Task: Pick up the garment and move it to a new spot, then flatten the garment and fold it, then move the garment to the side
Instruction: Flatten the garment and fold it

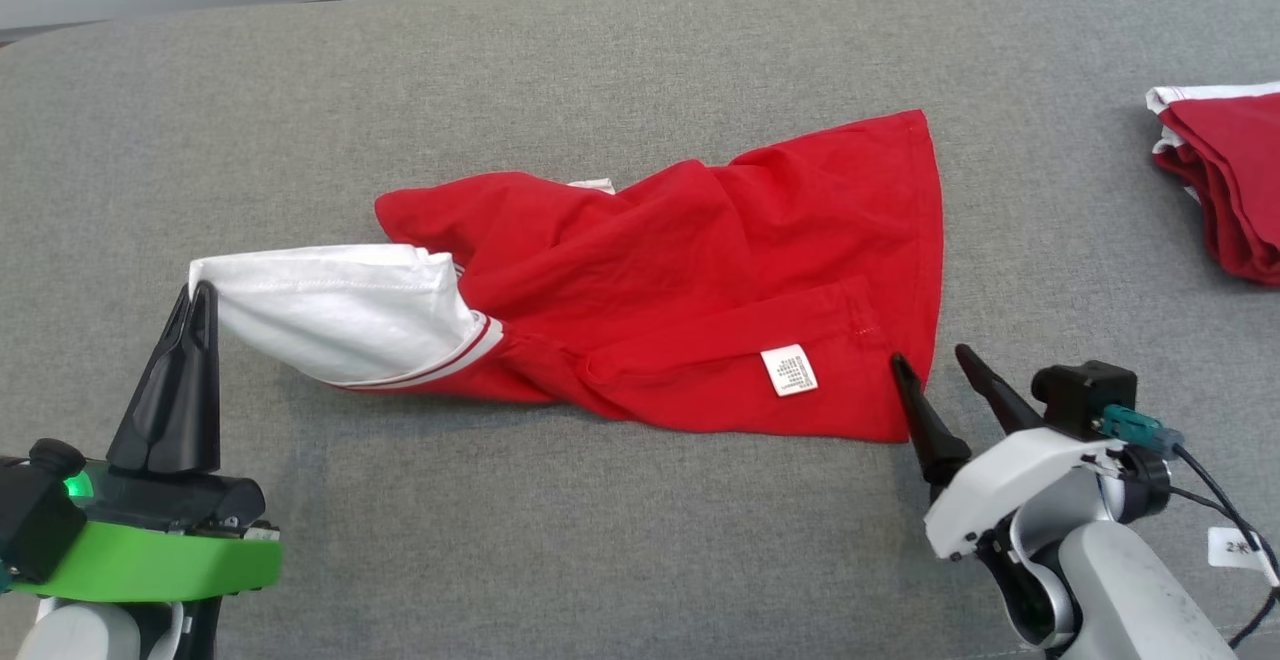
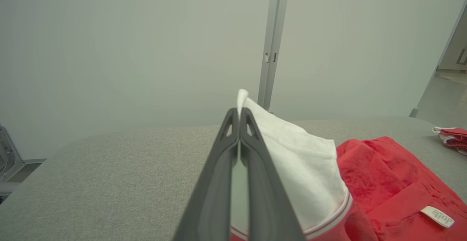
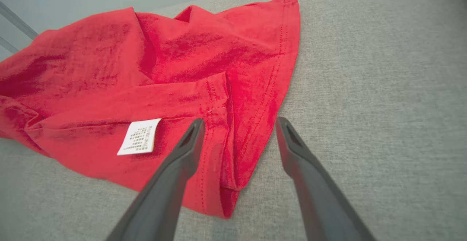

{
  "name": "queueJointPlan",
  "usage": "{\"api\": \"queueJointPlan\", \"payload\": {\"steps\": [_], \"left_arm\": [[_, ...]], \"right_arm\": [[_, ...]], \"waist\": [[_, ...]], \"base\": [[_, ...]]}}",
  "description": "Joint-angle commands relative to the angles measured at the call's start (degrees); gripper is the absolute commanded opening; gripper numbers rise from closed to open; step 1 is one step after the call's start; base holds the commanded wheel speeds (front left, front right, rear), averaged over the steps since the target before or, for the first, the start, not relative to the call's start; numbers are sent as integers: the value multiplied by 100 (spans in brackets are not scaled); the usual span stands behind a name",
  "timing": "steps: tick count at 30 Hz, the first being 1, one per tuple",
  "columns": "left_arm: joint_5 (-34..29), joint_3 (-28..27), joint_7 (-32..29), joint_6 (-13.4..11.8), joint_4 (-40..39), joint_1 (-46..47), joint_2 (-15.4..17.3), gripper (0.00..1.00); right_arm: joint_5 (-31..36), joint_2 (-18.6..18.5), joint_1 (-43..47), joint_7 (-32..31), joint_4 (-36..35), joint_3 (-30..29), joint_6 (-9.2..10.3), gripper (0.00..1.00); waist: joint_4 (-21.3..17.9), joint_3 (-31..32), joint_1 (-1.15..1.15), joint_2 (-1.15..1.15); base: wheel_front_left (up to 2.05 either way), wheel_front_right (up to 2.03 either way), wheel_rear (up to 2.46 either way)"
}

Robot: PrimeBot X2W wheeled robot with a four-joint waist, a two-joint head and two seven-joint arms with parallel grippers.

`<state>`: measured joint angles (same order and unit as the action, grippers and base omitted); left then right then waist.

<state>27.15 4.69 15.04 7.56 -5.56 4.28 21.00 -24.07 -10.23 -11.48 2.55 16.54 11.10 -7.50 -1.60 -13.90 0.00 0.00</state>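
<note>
The garment (image 1: 690, 280) is a red shirt with a white sleeve (image 1: 340, 310), lying crumpled in the middle of the grey padded table (image 1: 600, 70). A white care label (image 1: 789, 370) shows near its front hem. My left gripper (image 1: 196, 292) is shut on the white sleeve's outer edge (image 2: 242, 100), holding it well above the table. My right gripper (image 1: 930, 360) stands open at the red hem's near right corner (image 3: 233, 168), one finger over the cloth, the other beside it over the bare table.
A second red and white garment (image 1: 1225, 180) lies folded at the table's far right edge, also in the left wrist view (image 2: 452, 137). A metal post (image 2: 271, 47) rises behind the table. Bare grey surface lies in front of the shirt.
</note>
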Motion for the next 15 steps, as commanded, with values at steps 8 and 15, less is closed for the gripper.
{"api": "queueJointPlan", "payload": {"steps": [8, 15], "left_arm": [[-221, 159, 14, -14, 123, 58, -81, 0], [-280, 326, 14, -14, 224, -14, -204, 0]], "right_arm": [[498, 187, -468, -194, 369, 276, 2, 100], [817, 307, -598, -8, 795, 239, 2, 100]], "waist": [[137, 61, 0, 0], [213, 63, 0, 0]], "base": [[0, 0, 0], [0, 0, 0]]}}
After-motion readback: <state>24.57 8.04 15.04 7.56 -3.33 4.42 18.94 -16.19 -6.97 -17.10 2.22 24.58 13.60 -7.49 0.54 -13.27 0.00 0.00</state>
